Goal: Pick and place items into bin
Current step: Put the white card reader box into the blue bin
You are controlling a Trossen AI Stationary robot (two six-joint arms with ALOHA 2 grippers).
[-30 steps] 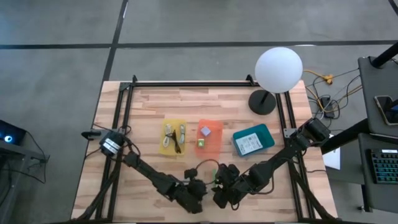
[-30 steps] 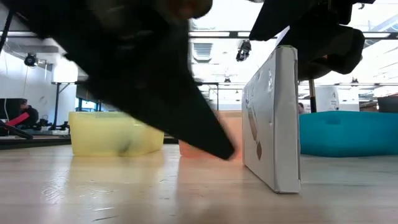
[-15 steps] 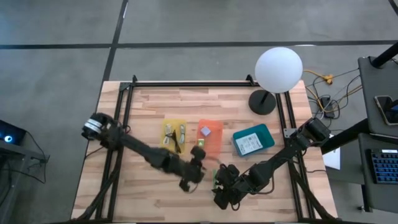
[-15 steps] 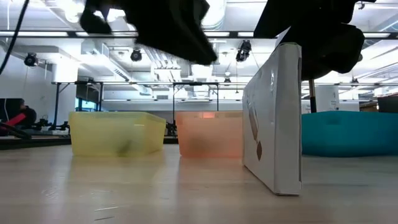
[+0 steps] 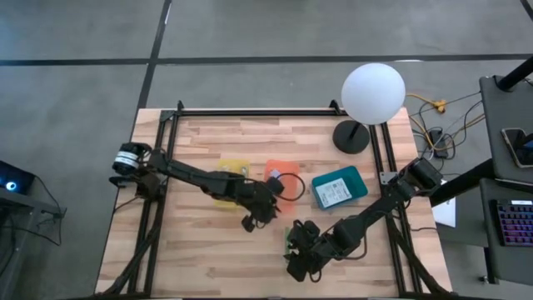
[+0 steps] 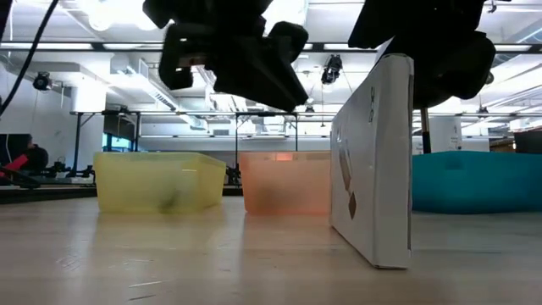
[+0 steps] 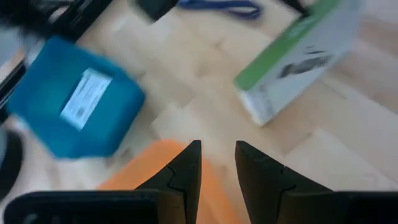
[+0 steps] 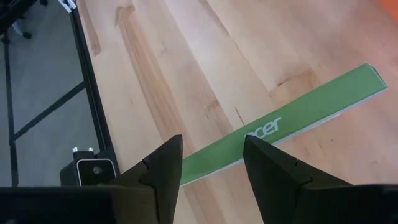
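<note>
Pale butcher-block wood forms the surface (image 5: 200, 142), on which we see three bins in a row: a translucent yellow plastic bin (image 5: 226, 185) at left, an orange plastic bin (image 5: 283, 179) in the middle, and a teal plastic bin (image 5: 339, 187) at right holding a white printed card (image 5: 336, 193). The left gripper (image 5: 260, 212) hangs at the near edge of the orange bin; a thin black cord loop (image 5: 287, 185) hangs over that bin from this gripper. In the left wrist view we find its jaws narrowly parted, and we cannot tell what they pinch. The right gripper (image 5: 298, 250) sits nearer, at the middle of the near edge, its jaws set on either side of a flat white box with a green edge (image 6: 373, 165), which stands upright on the surface. A white globe lamp (image 5: 372, 93) stands at the far right.
</note>
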